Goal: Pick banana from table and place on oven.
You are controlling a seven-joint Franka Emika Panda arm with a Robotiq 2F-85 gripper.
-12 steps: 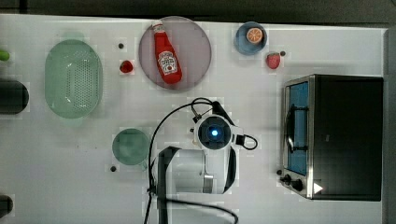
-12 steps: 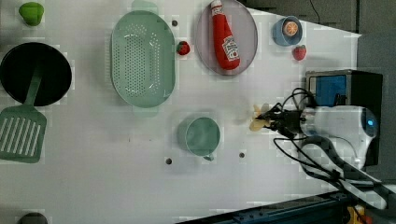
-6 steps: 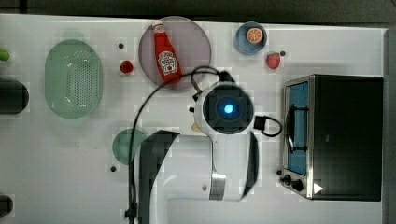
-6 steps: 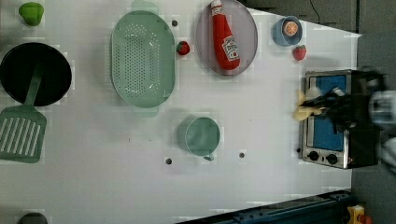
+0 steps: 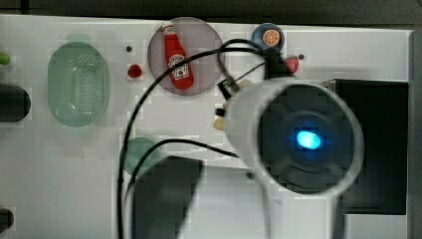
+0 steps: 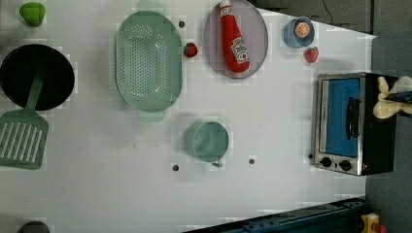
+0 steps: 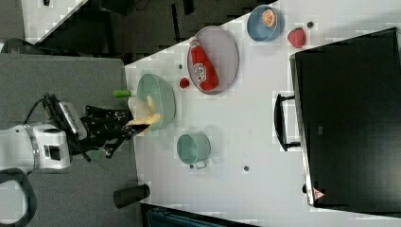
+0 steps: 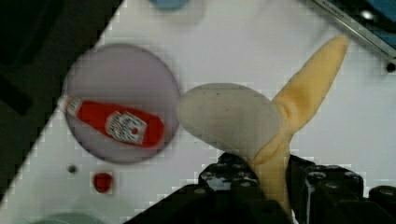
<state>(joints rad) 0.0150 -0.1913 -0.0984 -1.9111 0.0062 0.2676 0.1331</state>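
Carry phase, obj in hand. Black two-finger gripper (image 8: 271, 186) is clenched on the small pale-yellow, partly peeled banana (image 8: 252, 121); wrist view shows a peel flap pinched between the jaws, whitish flesh and a second flap sticking out past the tips. Banana is airborne, off the large white flat tabletop (image 6: 272, 131). In the left view the banana (image 6: 388, 104) hangs at the boxy toaster oven (image 6: 352, 124) w/ black top, silver frame and blue glass door, high above the table, short of the oven's door side, at the left view's right.

Notes for you:
- Grip is on peel only, so I'd judge it soft and prone to slip. Move slow, no jerks, no wrist rolls.
- Centre the banana over the black top before descending; right now it is not over the oven yet, and a drop there could land on the table in front.
- Keep clear of the door handle side.
- Lower till flesh or peel touches the top, then release. Don't drop from height.
- Retract straight up so the flaps don't snag on the fingers.
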